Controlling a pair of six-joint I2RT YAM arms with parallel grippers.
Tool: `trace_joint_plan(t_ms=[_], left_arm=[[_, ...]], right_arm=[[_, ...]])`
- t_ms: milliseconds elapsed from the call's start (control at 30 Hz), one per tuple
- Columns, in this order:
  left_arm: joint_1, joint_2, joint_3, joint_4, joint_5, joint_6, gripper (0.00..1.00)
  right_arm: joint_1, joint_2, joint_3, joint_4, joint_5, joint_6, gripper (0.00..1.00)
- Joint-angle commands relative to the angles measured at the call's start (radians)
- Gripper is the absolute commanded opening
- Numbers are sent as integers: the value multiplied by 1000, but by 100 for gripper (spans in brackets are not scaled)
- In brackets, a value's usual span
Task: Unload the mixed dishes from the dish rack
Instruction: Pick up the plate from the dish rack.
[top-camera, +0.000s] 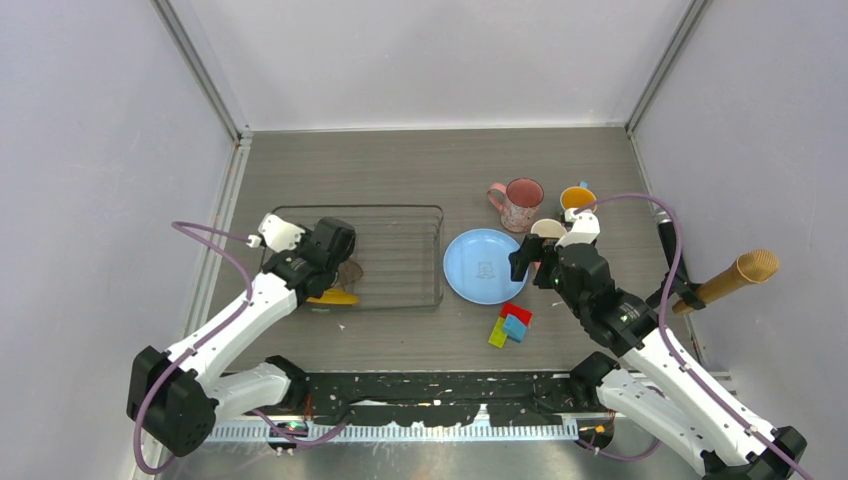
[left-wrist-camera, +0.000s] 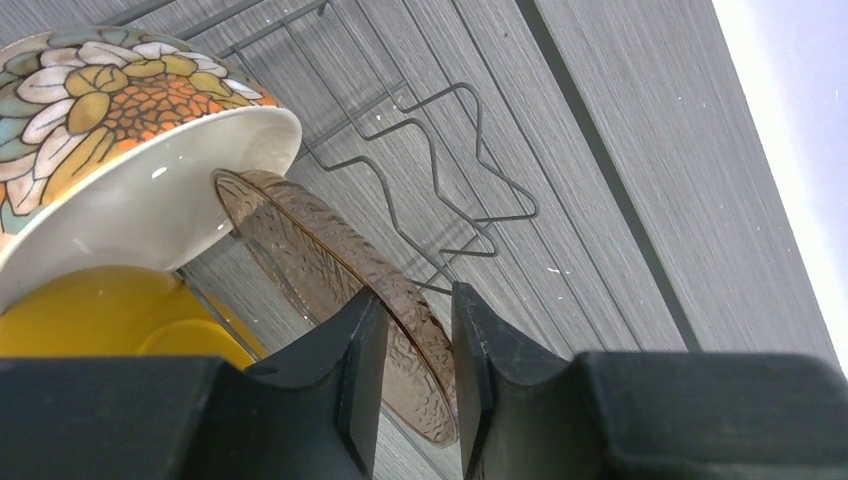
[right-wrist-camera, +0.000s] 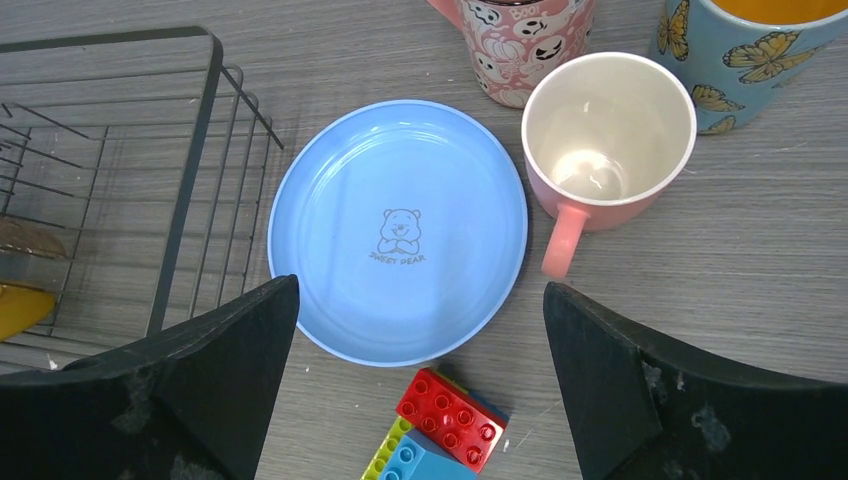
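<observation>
Grey wood-grain table between pale walls, seen from above: the dish rack lies left of centre. The left gripper reaches down inside it over a brown patterned plate and a yellow dish. Just right of the rack, the light blue plate lies flat on the table. Behind it stand the speckled pink mug, the blue mug with orange inside and the plain salmon mug. The salmon mug is partly hidden by the right gripper. Red, blue and green blocks sit near the plate's front edge.

Left wrist view: both fingers stand close on either side of the brown plate's rim, which stands on edge among the rack's wires. The rim fills most of the gap between them, though whether the pads already press it cannot be told from this angle. The cream bowl, flowered on the outside, leans tilted against the plate. The yellow dish lies beneath the bowl.

Right wrist view: the claw is spread wide and holds nothing, hanging over the blue plate's near half. The plate carries a small bear print. The salmon mug stands upright just beside the plate with its handle towards the camera, and the two other mugs stand behind it. The blocks lie below, and a corner of the rack shows at left.
</observation>
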Motion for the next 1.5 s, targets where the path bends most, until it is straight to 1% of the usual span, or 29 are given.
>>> trace_joint_plan(t_ms=[0, 67, 233, 300, 400, 633, 800, 1000, 1333, 1467], left_arm=[[7, -5, 9, 26, -26, -6, 27], [7, -14, 12, 21, -24, -6, 24], [6, -36, 9, 49, -1, 26, 21], [7, -45, 9, 50, 10, 27, 17], [7, -65, 6, 53, 19, 32, 16], [6, -108, -3, 55, 31, 37, 9], [6, -139, -15, 77, 54, 50, 0], [6, -176, -40, 147, 99, 87, 0], [6, -222, -64, 291, 156, 213, 0], [6, -230, -88, 377, 182, 255, 0]], right_arm=[[2, 10, 4, 37, 22, -13, 99], [2, 12, 4, 35, 28, -13, 99], [2, 9, 2, 36, 26, -13, 99], [1, 10, 1, 35, 28, -12, 99], [2, 11, 2, 36, 27, -12, 99], [2, 14, 1, 36, 27, -12, 99], [3, 16, 1, 36, 26, -12, 99], [2, 15, 0, 38, 19, -13, 99], [2, 14, -2, 43, 10, -18, 99], [2, 16, -2, 43, 11, -19, 99]])
